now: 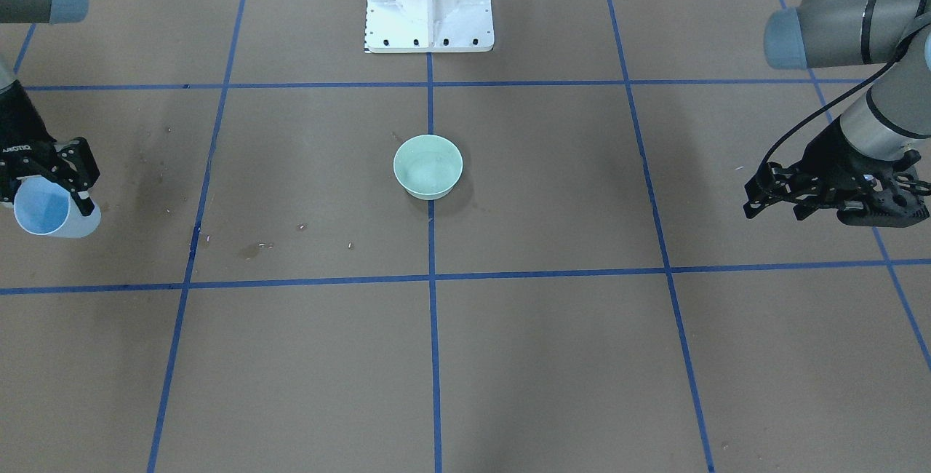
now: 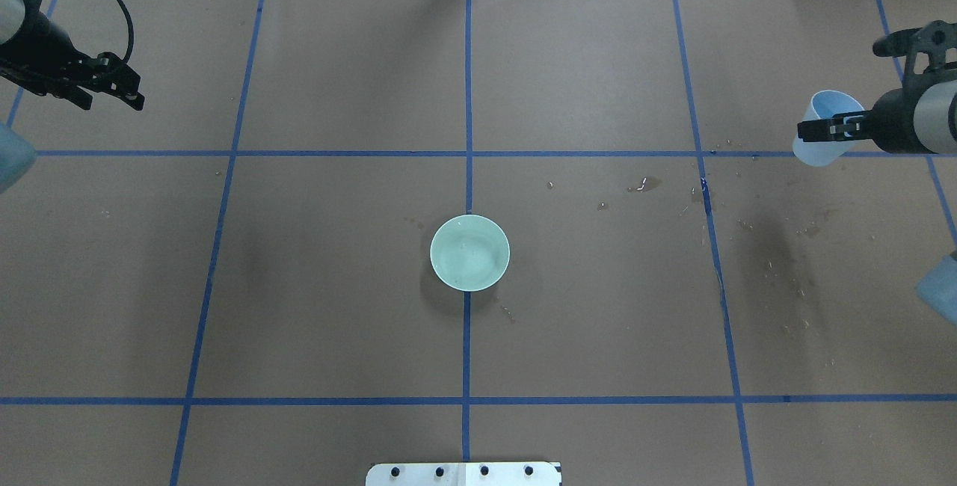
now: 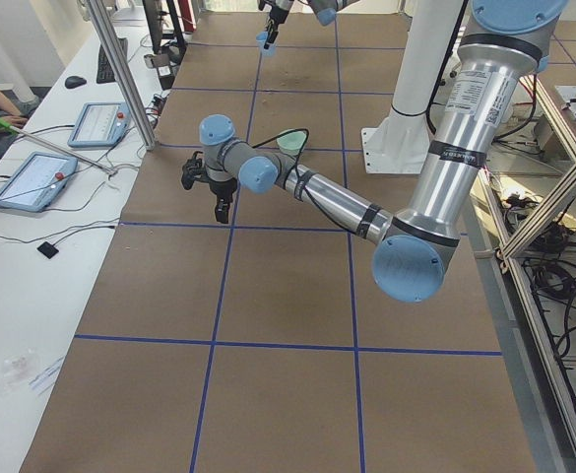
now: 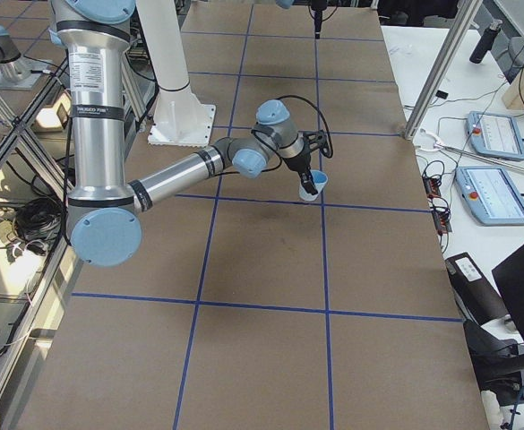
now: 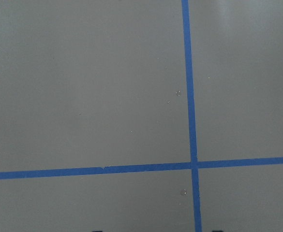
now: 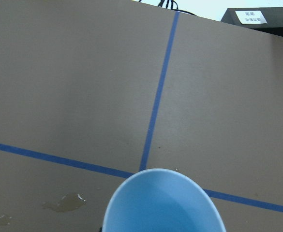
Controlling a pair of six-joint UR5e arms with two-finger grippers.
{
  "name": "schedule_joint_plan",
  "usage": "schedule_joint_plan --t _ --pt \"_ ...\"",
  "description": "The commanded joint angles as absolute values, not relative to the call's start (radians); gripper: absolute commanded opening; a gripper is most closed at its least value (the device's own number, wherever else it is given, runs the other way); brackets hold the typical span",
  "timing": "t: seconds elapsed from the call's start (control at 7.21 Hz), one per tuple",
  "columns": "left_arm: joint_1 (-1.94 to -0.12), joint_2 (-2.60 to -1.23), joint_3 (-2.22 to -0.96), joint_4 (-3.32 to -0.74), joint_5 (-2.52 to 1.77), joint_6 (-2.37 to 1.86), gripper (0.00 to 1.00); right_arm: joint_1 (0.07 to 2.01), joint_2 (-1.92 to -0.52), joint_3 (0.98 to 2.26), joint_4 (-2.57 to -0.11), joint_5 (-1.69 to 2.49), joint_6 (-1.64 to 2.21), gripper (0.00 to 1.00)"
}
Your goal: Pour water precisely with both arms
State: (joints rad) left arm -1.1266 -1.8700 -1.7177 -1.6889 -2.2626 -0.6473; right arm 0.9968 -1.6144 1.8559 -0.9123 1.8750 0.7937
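My right gripper (image 2: 811,129) is shut on a pale blue cup (image 2: 828,108) and holds it, tilted, above the table's far right. The cup also shows in the front view (image 1: 44,215) and the right wrist view (image 6: 163,203), where its inside looks plain blue. A pale green bowl (image 2: 469,253) stands at the table's middle, with faint glints of water (image 1: 429,167) in it. My left gripper (image 2: 112,96) is open and empty above the far left, far from the bowl. The left wrist view shows only table.
The white pedestal (image 1: 429,0) stands at the robot's edge. Blue tape lines (image 2: 468,97) cross the brown table. Wet stains and droplets (image 2: 755,247) lie on the right half. Operator desks with tablets (image 4: 494,134) and metal posts flank the far edge.
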Motion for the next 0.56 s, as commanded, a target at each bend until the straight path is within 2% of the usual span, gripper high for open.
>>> schedule_joint_plan --t 0.0,0.28,0.42 --pt "-1.126 -1.87 -1.718 -1.689 -2.263 -0.647 0.83 1.025 -1.678 1.708 -0.628 1.899 0.795 0.34" --pt "-1.126 -1.871 -1.717 -1.689 -2.263 -0.647 0.85 1.02 -1.715 1.595 -0.417 1.86 0.795 0.41" --pt "-1.126 -1.871 -1.717 -1.689 -2.261 -0.647 0.85 1.016 -1.704 1.472 -0.249 1.856 0.795 0.4"
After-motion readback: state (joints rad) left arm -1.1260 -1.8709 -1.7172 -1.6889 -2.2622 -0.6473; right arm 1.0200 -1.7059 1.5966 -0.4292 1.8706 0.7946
